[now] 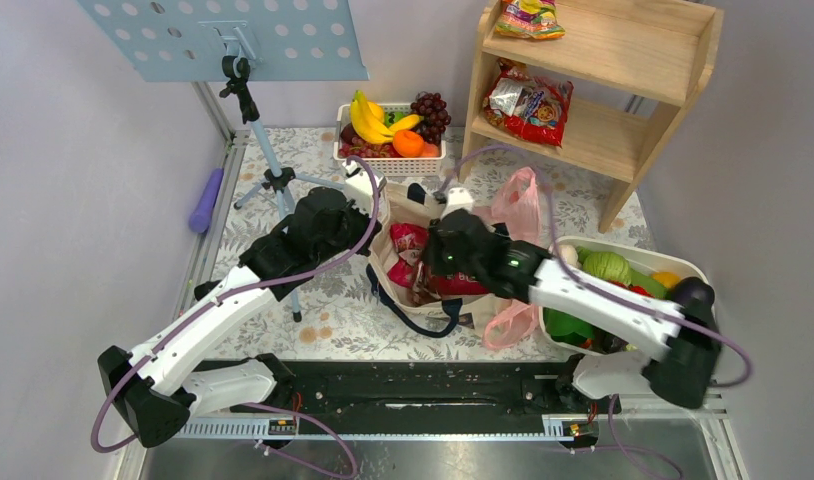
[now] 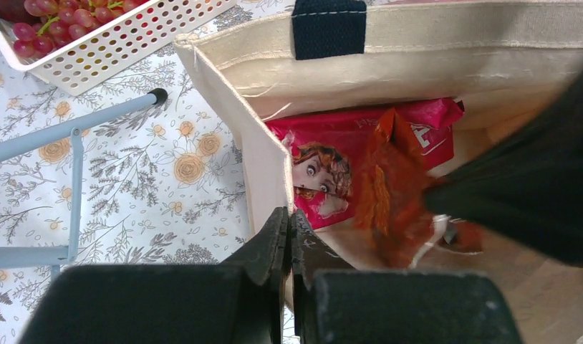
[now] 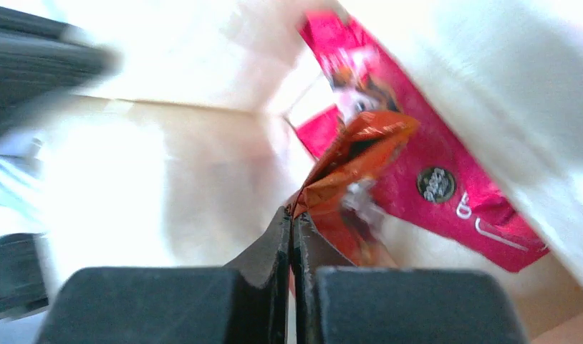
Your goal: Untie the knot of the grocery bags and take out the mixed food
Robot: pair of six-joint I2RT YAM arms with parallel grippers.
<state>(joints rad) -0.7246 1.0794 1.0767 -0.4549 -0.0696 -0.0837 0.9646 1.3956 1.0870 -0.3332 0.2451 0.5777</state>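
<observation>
Down in the tote (image 2: 417,64) we go: the right gripper (image 3: 292,215) is pinched tight on a corner of the orange packet (image 3: 360,143), which stands up from the floor of the tote, right beside the magenta packet (image 3: 446,165) lying against the wall. Over on the other side, the left gripper (image 2: 288,218) is squeezed narrow at the tote's corner edge, and from the wrist view it looks to us as if the canvas sits between its pads, holding the mouth open. The pink bags (image 1: 518,205) lie outside the tote, one just beyond the right arm and one on its near side, and other food already sits in the basket (image 1: 388,160) and the tub (image 1: 673,262). So we judge the step in hand to be settling this packet into the tote. We'd want a slow, straight lowering, because a corner pinch on slick foil can slip if it is jerked. We'd keep the left hold steady and drawn outward so the rim doesn't fold in over the packet. We'd clear the rim and the dark handle fully before swinging sideways, and watch that the magenta packet isn't dragged up.
</observation>
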